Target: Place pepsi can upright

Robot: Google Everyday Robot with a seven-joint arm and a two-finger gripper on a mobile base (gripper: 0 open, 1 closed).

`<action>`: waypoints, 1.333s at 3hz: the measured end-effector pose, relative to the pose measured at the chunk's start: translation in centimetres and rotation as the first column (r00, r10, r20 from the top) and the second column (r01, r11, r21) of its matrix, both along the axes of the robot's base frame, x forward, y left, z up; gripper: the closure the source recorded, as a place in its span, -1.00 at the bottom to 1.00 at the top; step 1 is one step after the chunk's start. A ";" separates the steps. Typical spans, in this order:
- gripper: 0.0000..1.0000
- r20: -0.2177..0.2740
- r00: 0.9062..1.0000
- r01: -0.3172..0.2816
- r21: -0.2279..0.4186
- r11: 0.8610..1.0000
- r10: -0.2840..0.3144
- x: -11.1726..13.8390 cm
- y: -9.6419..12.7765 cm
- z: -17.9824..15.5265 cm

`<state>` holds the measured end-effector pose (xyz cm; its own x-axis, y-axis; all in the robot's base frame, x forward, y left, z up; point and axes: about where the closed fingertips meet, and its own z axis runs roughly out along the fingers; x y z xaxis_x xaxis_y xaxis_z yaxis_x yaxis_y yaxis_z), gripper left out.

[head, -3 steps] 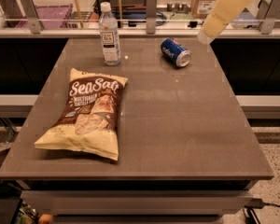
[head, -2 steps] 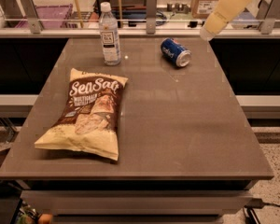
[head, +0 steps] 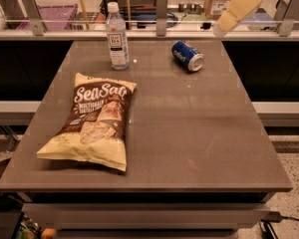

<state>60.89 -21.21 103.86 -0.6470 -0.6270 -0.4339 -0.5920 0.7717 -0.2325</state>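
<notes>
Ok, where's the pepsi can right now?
In the camera view the pepsi can lies on its side near the far edge of the table, right of centre, with the water bottle to its left and the gripper above-right.

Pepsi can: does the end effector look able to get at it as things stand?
Probably yes: the end effector hangs up and right of the Pepsi can, nothing between them; the water bottle and chip bag sit well off to the left.
</notes>
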 end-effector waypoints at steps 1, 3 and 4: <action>-1.00 0.000 1.000 0.000 0.000 1.000 0.000 0.0 0.0 0.0; -1.00 -0.064 0.995 0.074 0.038 0.997 -0.071 3.9 1.4 -1.9; -1.00 -0.088 0.989 0.127 0.061 0.990 -0.121 5.7 2.4 -2.7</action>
<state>66.64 -18.80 101.16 -0.7541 -0.5111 -0.4125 -0.5058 0.8525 -0.1317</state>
